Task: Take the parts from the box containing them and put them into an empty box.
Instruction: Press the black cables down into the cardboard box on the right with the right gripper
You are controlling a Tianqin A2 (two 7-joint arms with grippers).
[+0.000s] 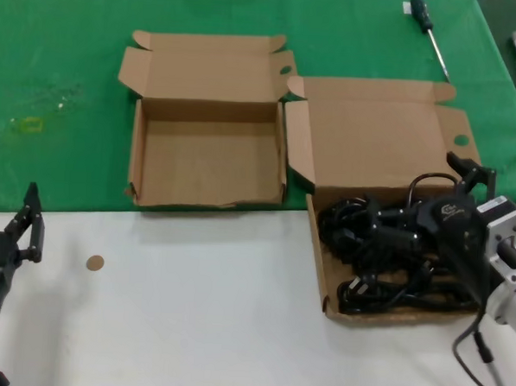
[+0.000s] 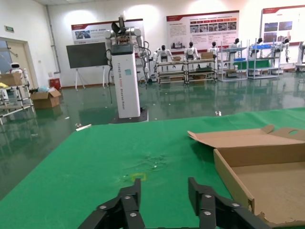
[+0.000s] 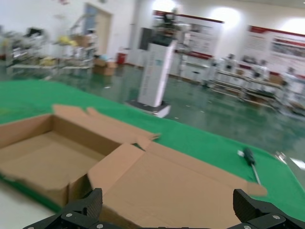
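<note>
Black power cords [image 1: 385,245] lie in a tangled bundle in the larger brown box [image 1: 378,139] at the right, its tall lid panel folded back. My right gripper [image 1: 471,172] hovers over that box's right side, above the cords, open wide and holding nothing. In the right wrist view the gripper [image 3: 169,210] faces the lid panel [image 3: 181,186], and the cords are hidden. The smaller empty box [image 1: 207,164] sits to the left of the full one; it also shows as the empty box [image 3: 43,157] and, past my left gripper, as the box [image 2: 257,174]. My left gripper [image 1: 9,202] hovers half open at the table's left edge.
A black-handled screwdriver [image 1: 427,27] lies on the green cloth behind the full box, seen too as the screwdriver [image 3: 250,160]. A small brown disc [image 1: 94,262] sits on the white surface near my left gripper [image 2: 164,188]. The two boxes touch side by side.
</note>
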